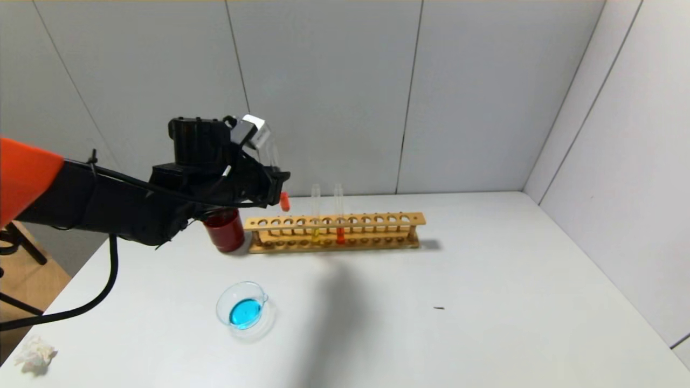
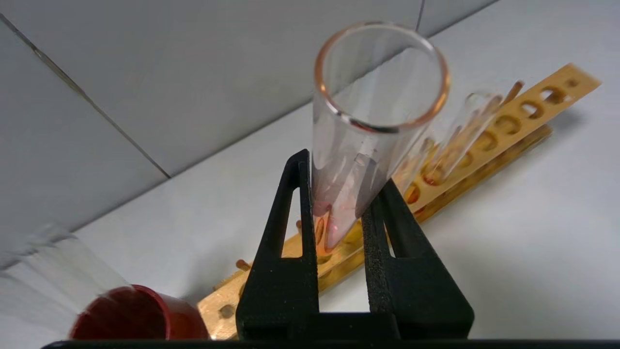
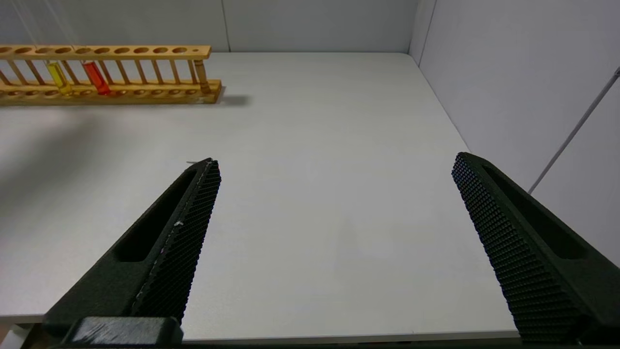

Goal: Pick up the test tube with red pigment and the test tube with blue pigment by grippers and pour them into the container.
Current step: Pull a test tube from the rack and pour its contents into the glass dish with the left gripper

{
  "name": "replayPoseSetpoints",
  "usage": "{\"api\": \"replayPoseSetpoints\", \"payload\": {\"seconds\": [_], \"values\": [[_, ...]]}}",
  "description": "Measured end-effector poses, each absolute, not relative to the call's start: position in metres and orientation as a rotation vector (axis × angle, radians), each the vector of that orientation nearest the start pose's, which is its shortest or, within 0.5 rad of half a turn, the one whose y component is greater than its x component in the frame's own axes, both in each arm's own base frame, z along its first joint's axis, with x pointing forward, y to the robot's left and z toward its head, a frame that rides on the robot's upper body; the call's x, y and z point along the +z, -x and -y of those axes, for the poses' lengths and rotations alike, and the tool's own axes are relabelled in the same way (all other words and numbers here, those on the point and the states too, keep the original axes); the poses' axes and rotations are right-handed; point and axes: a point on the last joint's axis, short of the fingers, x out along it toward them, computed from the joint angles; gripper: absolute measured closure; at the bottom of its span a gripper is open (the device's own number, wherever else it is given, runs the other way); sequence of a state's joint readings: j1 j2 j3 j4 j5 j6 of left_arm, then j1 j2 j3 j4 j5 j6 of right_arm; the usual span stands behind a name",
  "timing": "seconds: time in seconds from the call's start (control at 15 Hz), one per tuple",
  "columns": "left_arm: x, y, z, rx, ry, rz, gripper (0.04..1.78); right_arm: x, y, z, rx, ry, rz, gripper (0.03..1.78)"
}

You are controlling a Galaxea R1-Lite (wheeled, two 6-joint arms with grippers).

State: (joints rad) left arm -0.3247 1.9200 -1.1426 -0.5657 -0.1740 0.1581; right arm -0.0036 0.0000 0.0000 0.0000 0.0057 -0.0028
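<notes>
Glass red-pigment tube (image 1: 280,178) upright, mouth-up.

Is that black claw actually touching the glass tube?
Touching: in the left wrist view both fingers of the left gripper press the red-pigment tube.

I'm facing pale grey panelled walls (image 1: 323,81) meeting in a corner, white table (image 1: 485,302) below, wooden floor (image 1: 32,280) beside me.
</notes>
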Motion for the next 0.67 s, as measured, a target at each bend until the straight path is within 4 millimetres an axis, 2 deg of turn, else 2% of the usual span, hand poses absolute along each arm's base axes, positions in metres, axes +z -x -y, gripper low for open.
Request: {"api": "replayPoseSetpoints", "payload": {"seconds": [0.2, 0.47, 0.67], "values": [[0.209, -0.328, 0.12, -0.531, -0.193, -0.165, 1.51, 0.075, 0.023, 0.0, 0.002, 0.003, 0.0, 0.06], [0.207, -0.275, 0.101, -0.541, -0.369, -0.179, 1.51, 0.075, 0.023, 0.0, 0.003, 0.003, 0.0, 0.06], [0.204, -0.246, 0.087, -0.468, -0.528, -0.198, 1.51, 0.075, 0.023, 0.0, 0.003, 0.003, 0.0, 0.06]]}}
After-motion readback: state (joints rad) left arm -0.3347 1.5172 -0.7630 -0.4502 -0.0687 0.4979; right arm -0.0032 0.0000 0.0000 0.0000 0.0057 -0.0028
